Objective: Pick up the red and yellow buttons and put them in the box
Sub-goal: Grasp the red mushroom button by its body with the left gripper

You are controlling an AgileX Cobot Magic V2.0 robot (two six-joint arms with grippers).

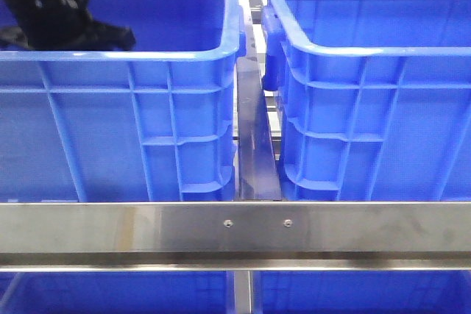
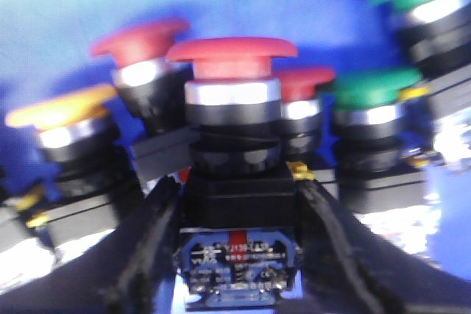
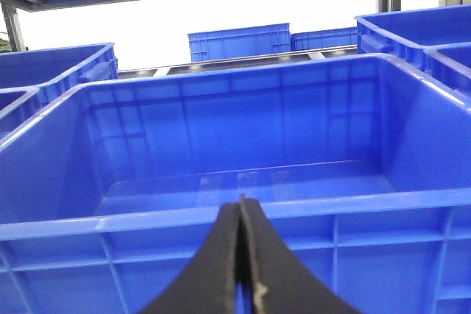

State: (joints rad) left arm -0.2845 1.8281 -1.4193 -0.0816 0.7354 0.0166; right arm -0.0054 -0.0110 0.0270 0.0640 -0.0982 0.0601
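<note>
Flanking one of three red buttons (image 2: 232,60): left fingers (image 2: 158,244).

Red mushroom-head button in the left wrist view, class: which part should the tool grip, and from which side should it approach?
Grip the square black body below the red mushroom-head button, approaching from the terminal-block end as the left tool does now. The flat opposite sides suit its fingers; the wide rounded cap and the neighbouring buttons crowded alongside leave little room higher up.
</note>
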